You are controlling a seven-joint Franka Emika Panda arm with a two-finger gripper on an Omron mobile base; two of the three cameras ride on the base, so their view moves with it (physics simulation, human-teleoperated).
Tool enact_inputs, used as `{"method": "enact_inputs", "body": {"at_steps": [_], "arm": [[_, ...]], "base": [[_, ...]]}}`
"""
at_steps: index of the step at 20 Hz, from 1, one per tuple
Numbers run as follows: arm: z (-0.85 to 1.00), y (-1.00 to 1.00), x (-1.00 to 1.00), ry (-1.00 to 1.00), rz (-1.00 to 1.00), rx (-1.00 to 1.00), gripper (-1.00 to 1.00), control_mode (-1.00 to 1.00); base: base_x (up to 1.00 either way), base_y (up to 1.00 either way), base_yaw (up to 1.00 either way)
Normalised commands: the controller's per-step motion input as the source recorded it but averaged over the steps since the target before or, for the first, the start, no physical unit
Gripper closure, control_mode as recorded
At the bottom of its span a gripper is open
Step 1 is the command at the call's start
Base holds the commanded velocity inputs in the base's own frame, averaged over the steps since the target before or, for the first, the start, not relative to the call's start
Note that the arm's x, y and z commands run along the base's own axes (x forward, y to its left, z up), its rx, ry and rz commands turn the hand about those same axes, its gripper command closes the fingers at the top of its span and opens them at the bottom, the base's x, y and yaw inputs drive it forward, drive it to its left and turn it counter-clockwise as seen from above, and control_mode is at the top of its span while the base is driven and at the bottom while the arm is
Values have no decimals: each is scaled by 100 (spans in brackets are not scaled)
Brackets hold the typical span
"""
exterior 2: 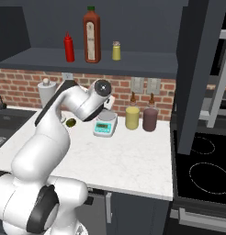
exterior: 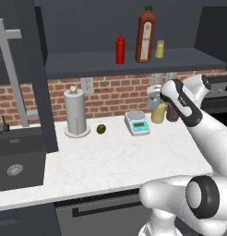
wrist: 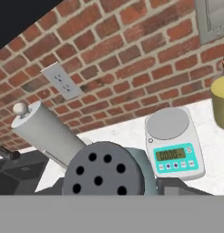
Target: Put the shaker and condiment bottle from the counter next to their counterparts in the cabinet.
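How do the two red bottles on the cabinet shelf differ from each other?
The small red bottle is bright red all over, with a pointed nozzle and no label. The large bottle is much taller and broader, brown-red, with a pale label and a green cap. Both stand upright on the shelf, apart from each other.

On the cabinet [exterior: 134, 64] shelf the condiment bottle [exterior: 120, 50] stands left of the tall sauce bottle [exterior: 146, 36], the small shaker [exterior: 159, 49] just right of it. Below, on the counter [exterior: 110, 161], the scale [exterior: 137, 122] sits against the brick wall; the paper towel holder [exterior: 74, 113] stands to its left, two jars [exterior 2: 132, 117] to its right. The shaker [wrist: 107, 169] sits in the pincer [exterior: 154, 99] above the scale.
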Motion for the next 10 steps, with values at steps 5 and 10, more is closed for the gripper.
{"method": "enact_inputs", "body": {"at_steps": [5, 10], "arm": [[0, 0, 0, 0, 0, 0, 100, -100], [24, -14, 0, 1, 0, 2, 100, -100]], "base": [[0, 0, 0], [0, 0, 0]]}}
